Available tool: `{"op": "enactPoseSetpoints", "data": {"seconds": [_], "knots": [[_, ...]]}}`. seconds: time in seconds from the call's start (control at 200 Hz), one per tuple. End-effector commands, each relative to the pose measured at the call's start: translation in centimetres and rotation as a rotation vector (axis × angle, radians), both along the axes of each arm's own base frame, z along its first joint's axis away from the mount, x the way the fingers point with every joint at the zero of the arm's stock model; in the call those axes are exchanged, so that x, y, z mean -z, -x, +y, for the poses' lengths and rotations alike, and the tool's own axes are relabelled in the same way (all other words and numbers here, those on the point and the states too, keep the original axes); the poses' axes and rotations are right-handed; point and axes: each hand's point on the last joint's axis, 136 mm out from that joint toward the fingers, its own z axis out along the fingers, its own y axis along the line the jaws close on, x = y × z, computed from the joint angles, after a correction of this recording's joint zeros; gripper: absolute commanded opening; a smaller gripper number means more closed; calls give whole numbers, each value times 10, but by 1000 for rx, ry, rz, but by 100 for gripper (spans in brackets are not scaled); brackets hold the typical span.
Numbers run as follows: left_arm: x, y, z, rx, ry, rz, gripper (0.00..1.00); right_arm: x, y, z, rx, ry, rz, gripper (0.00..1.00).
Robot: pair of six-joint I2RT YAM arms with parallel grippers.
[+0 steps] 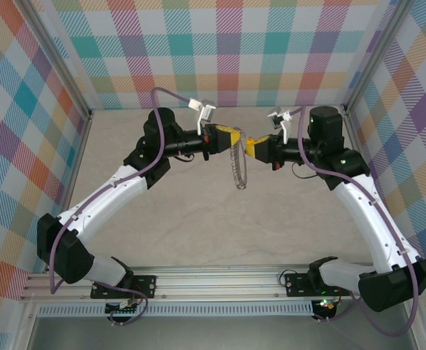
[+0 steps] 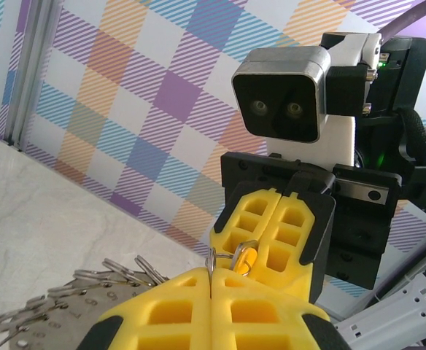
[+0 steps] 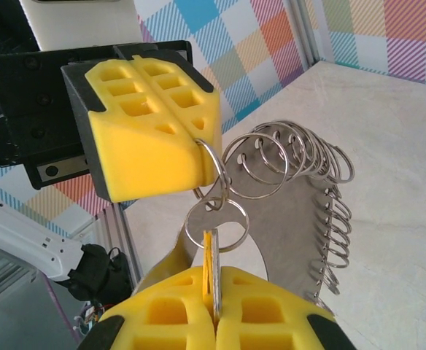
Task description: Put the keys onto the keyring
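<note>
Yellow ribbed right gripper (image 3: 214, 292) is clamped on the tiny yellow-headed key (image 3: 210, 255), which is raised to the silvery wire keyring (image 3: 224, 175) just above. Farther off, the left gripper (image 3: 191, 146) pinches that ring, with a grey ring-edged steel plate (image 3: 286, 226) hanging beyond. Threading looks underway; next the key needs working round the coil.

One left gripper (image 3: 190, 142), one right gripper (image 3: 214, 302), one key (image 2: 246, 257), one ring-edged keyring plate (image 3: 286, 215).

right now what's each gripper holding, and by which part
The left gripper pinches a split ring by its wire edge; the right gripper clamps the key by its lower end.
</note>
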Motion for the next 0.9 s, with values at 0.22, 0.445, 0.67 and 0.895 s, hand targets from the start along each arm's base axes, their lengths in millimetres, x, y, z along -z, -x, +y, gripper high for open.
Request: {"op": "enactPoseSetpoints", "data": {"seconds": [0.22, 0.445, 0.67, 0.895], "knots": [[-18, 10, 3, 10, 27, -65, 0, -17, 5, 4, -63, -35, -28, 0], [-17, 10, 2, 13, 27, -65, 0, -23, 2, 6, -65, -31, -44, 0], [-18, 11, 2, 16, 26, -63, 0, -26, -1, 7, -72, -28, -45, 0], [-18, 10, 2, 12, 25, -66, 0, -19, -1, 5, -59, -8, -44, 0]]}}
